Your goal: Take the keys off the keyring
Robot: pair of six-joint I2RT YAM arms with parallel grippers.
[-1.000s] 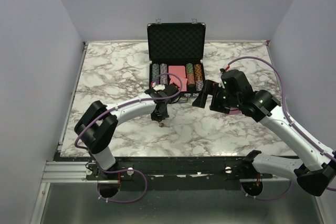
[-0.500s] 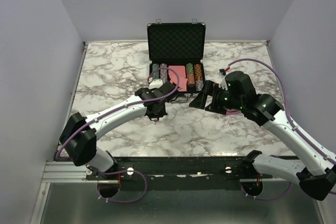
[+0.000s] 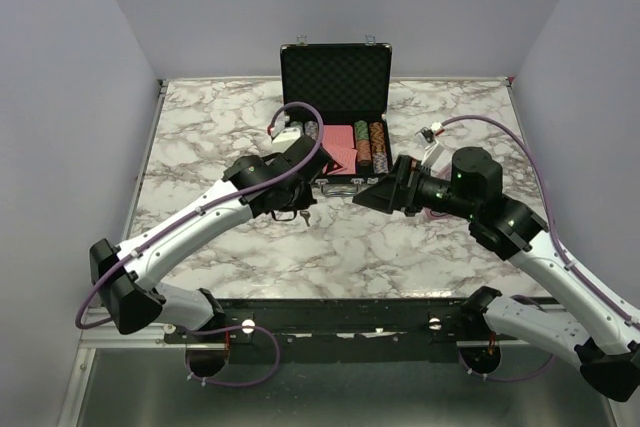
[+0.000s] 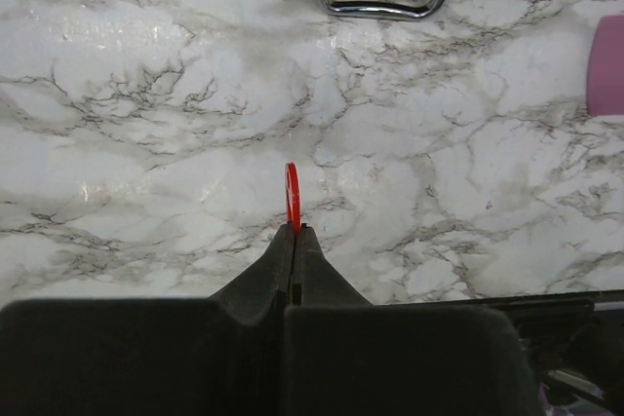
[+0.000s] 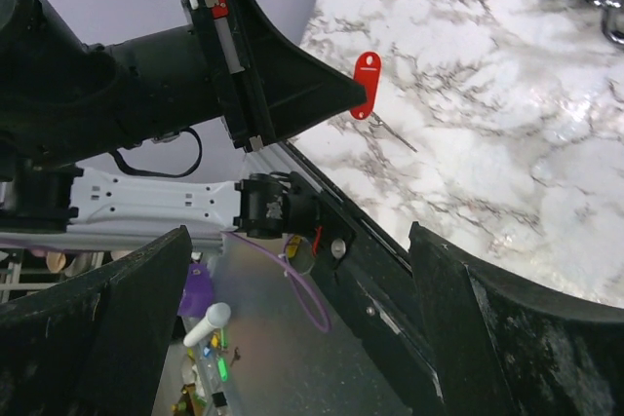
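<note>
From the top view, the left gripper reaches over the marble table to a spot just in front of the open black case. A small grey key shows below its tip, hanging from the held keyring. The case holds rows of chips and pink cards. The right gripper points left toward the left one, near it but apart. Its opening cannot be judged from here.

In the left wrist view, the 2 jaws are pressed tight together, pinching the lower end of the red keyring. The ring stands edge-on, straight up from the tips, above the marble. The case's silver handle lies at the top of the view, well apart from the ring. No key can be seen here.

In the right wrist view, this gripper's own 2 fingers sit at the frame's lower corners, spread wide with nothing between them. Across the gap, the left gripper clamps the keyring, seen flat-on as a red oval. A thin grey key hangs from the ring's lower end, above the table.
</note>
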